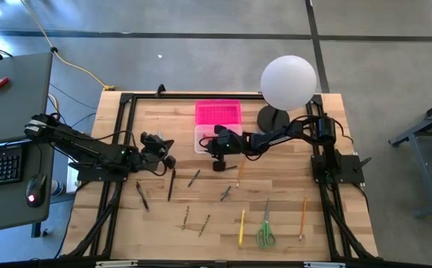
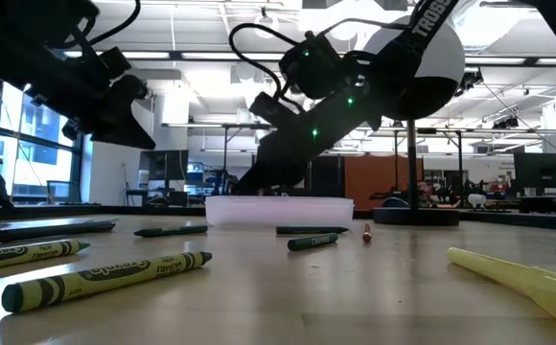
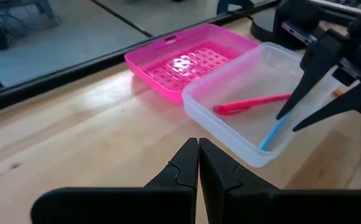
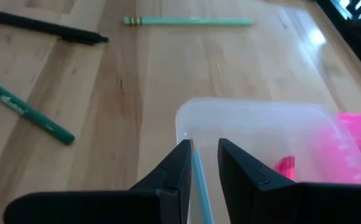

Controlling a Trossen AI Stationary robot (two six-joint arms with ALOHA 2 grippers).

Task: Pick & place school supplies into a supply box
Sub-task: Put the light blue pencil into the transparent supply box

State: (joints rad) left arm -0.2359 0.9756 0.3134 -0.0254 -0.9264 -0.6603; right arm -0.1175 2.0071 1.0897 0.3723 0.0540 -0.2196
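The clear supply box (image 1: 207, 138) stands at the table's far middle, its pink lid (image 1: 218, 113) lying open-side up behind it. A pink pen (image 3: 249, 104) lies inside on the box's floor. My right gripper (image 1: 214, 143) hangs over the box, part open above a thin light-blue pencil (image 3: 274, 132). My left gripper (image 1: 165, 152) is shut on nothing, left of the box and above the table. Other school supplies lie flat on the near half of the table: green-handled scissors (image 1: 266, 232), a yellow pencil (image 1: 241, 227), an orange pencil (image 1: 303, 217) and dark pens (image 1: 171, 184). My right gripper does not hold the light-blue pencil. The pencil lies free beneath the parted fingers. The fingers slant down from the table's right side. The pencil lies in the box below them, one end (image 3: 265, 145) by the wall.
A white globe lamp (image 1: 288, 82) on a dark foot stands at the far right, close behind my right arm. A green marker (image 4: 28, 115), a black pen (image 4: 43, 26) and a pale green pencil (image 4: 187, 22) lie near the box. Green crayons (image 2: 105, 278) lie at the near edge.
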